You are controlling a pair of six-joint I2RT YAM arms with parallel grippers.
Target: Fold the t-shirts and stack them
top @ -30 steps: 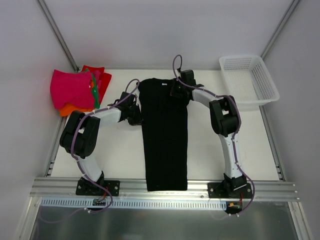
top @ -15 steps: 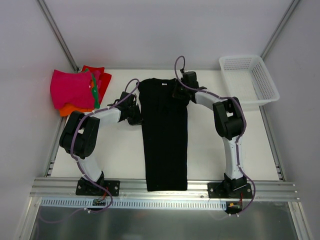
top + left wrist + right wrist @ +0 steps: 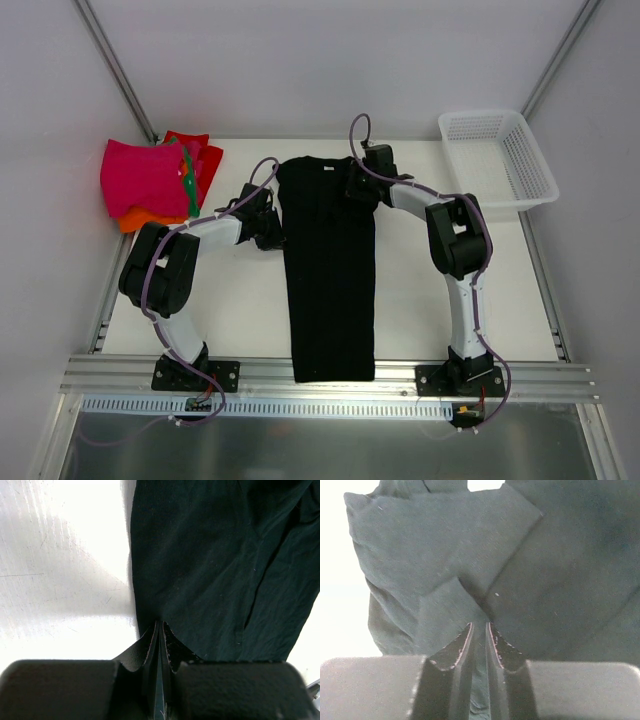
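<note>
The black t-shirt [image 3: 330, 270] lies lengthwise down the middle of the worktop [image 3: 240, 300], folded into a long narrow strip, with its neck label at the far end and its hem at the near edge between the arm bases. The left claw [image 3: 270, 232] is clenched on the shirt's left edge towards the far end; in the left wrist view its fingers [image 3: 145, 647] pinch the cloth tight. The right claw [image 3: 358, 188] is over the same shirt at its far right corner, fingers [image 3: 452, 652] nearly together with nothing between them. The folded t-shirts [image 3: 150, 180], magenta over orange, red and green, sit stacked at the far left. A white mesh basket [image 3: 497, 160] stands at the far right
</note>
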